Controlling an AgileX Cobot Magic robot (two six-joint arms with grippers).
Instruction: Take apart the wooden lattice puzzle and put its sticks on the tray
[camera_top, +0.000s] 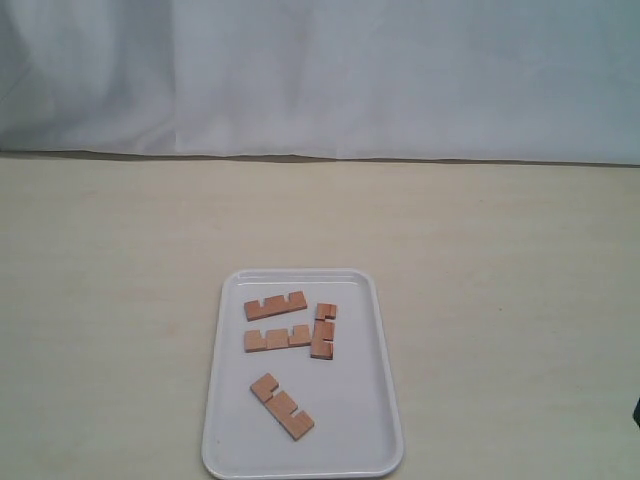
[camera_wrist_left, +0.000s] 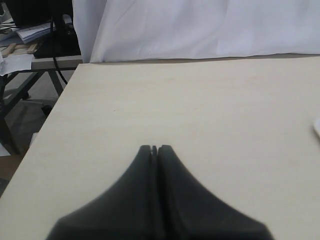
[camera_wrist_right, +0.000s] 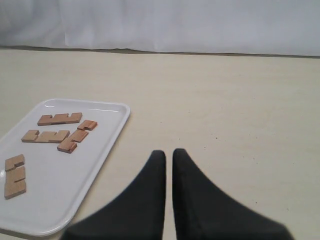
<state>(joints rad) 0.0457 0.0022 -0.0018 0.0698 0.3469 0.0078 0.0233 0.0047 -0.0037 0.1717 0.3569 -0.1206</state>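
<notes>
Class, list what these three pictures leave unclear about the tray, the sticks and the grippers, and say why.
Exterior view: the left gripper and right gripper lie outside the frame.
Exterior view: the two middle sticks are too small to show whether they touch or interlock.
Left wrist view: the picture's edge cuts the tray to a white sliver; no sticks show.

The table is pale beige with a faint wood grain. One white rounded-corner tray lies flat on it, near the front edge.
</notes>
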